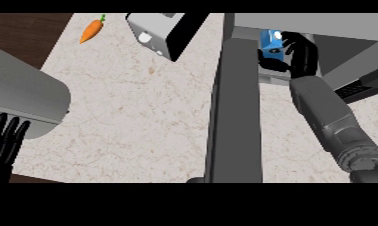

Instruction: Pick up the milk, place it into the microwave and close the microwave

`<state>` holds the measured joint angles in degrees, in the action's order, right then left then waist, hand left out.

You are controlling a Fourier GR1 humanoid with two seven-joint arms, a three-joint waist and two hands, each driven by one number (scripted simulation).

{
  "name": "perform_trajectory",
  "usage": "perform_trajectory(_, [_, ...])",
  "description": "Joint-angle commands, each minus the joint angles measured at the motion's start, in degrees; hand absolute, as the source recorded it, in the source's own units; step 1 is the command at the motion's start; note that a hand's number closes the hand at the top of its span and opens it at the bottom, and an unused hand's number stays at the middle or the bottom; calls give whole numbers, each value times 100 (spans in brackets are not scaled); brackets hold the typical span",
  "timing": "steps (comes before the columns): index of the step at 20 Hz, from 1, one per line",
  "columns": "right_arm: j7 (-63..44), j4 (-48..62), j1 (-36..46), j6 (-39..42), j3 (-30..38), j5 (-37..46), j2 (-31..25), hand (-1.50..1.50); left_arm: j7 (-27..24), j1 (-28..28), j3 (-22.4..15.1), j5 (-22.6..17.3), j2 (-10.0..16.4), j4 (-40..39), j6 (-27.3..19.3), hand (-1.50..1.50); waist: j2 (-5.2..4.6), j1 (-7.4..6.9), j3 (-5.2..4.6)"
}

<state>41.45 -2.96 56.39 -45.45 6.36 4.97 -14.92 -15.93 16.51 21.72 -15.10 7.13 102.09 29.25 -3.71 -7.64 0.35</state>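
The milk [271,44] is a blue and white carton. It shows upright just inside the opening of the grey microwave [310,21] at the upper right. My right hand [301,57] reaches into the opening, its fingers curled round the carton and covering its right side and lower part. The microwave door [236,115] stands open, a long dark grey panel running toward me down the middle of the view. My left hand [10,140] rests open at the lower left edge, fingers up, far from the milk.
An orange carrot [91,30] lies at the back left of the speckled counter [133,110]. A grey toaster [159,32] stands behind the door's left side. A large grey rounded shape [29,95] fills the left edge.
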Motion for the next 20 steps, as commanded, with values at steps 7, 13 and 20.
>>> perform_trajectory(7, [1,-55,65,-577,-113,154,219,-150,98,-207,-66,124,42,-48,-81,-150,-5,-78,11])
perform_trajectory(13, [-64,-41,130,-493,-202,271,270,-150,104,-387,-69,112,66,-190,-93,-150,-3,-73,3])
perform_trajectory(20, [-141,-5,231,-294,-300,387,416,-150,-79,-429,-101,317,78,-494,-61,-150,44,42,-9])
